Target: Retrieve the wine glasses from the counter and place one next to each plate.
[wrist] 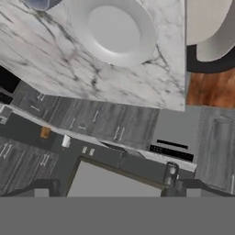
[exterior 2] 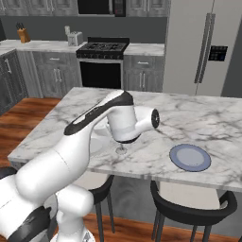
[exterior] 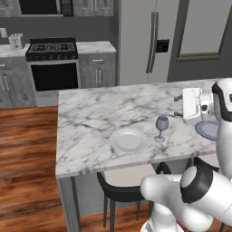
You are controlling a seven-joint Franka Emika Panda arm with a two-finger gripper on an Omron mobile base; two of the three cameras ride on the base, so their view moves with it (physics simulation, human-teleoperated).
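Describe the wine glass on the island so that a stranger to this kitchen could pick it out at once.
Find the long marble island with stools. On it lies a white plate; the wine glass stands upright just beside it, toward the blue-grey plate. It alone is tall, stemmed and see-through.

blue-grey plate (exterior: 207, 130) half behind arm, wine glass (exterior 2: 121, 150) bowl in plain view

This is a home kitchen: a black stove (exterior: 51, 50), a big fridge (exterior: 141, 41), grey cupboards (exterior: 97, 70), and a marble island (exterior: 95, 113) with stools (exterior 2: 191, 208).

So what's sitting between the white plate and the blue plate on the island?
A wine glass stands between white plate and blue plate, in the left base view.
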